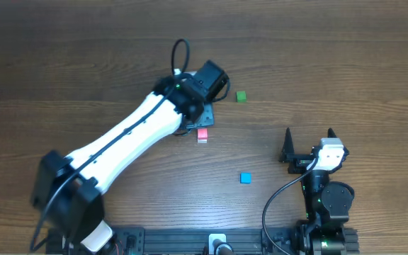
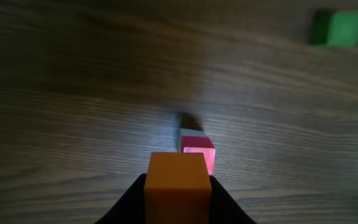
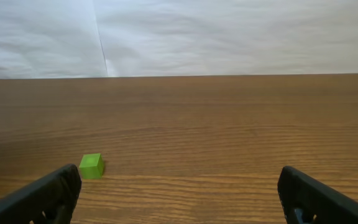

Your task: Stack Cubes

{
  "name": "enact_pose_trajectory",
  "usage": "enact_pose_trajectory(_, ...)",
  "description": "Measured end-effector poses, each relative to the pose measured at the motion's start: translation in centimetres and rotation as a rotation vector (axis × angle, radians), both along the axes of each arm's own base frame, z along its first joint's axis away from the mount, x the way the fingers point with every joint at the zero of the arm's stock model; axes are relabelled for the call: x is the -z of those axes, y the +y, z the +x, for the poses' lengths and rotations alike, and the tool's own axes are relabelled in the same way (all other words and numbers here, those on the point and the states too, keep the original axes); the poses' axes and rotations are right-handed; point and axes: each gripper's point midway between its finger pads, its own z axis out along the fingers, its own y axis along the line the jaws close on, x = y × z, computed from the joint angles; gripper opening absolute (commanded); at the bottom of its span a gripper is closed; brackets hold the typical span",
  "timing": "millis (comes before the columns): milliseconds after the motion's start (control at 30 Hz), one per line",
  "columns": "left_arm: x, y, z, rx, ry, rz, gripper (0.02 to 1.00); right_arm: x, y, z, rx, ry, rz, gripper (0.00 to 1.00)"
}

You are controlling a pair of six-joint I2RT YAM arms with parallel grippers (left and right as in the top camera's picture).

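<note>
My left gripper (image 2: pixel 178 202) is shut on an orange cube (image 2: pixel 178 185), held in the air above the table. Just beyond it on a white cube lies a pink cube (image 2: pixel 199 154), seen in the top view as the pink cube (image 1: pixel 202 133) beside the left wrist (image 1: pixel 198 88). A green cube (image 1: pixel 241 96) sits farther right, and shows as the green cube (image 2: pixel 337 28) and green cube (image 3: pixel 91 165). A blue cube (image 1: pixel 245 178) lies nearer the front. My right gripper (image 1: pixel 309 145) rests open near its base, nothing between its fingers.
The wooden table (image 1: pixel 346 64) stretches wide to the back and right. A white wall (image 3: pixel 229 37) stands behind the table's far edge.
</note>
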Motion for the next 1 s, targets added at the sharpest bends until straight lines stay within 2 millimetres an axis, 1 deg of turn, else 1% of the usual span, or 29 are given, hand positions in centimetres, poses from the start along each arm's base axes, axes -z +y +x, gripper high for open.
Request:
enact_pose_trajectory(67, 1.5, -0.5, -0.2, 0.009, 0.037, 0.012, 0.042, 0.0, 0.0, 0.0, 0.0, 0.0, 0.0, 0.991)
enact_pose_trajectory(133, 2.4, -0.9, -0.5, 0.018, 0.058, 0.018, 0.042, 0.0, 0.0, 0.0, 0.0, 0.0, 0.0, 0.991)
enact_pose_trajectory(267, 3.3, -1.9, -0.9, 0.044, 0.071, 0.017, 0.04, 0.0, 0.0, 0.0, 0.0, 0.0, 0.0, 0.991)
enact_pose_trajectory(367, 3.5, -2.5, -1.4, 0.061, 0.08, 0.013, 0.042, 0.0, 0.0, 0.0, 0.0, 0.0, 0.001, 0.993)
enact_pose_trajectory(500, 3.8, -2.8, -1.7, 0.069, 0.09, 0.013, 0.042, 0.0, 0.0, 0.0, 0.0, 0.0, 0.0, 0.991)
enact_pose_trajectory(1000, 3.9, -2.8, -1.7, 0.069, 0.094, 0.016, 0.04, 0.0, 0.0, 0.0, 0.0, 0.0, 0.0, 0.993)
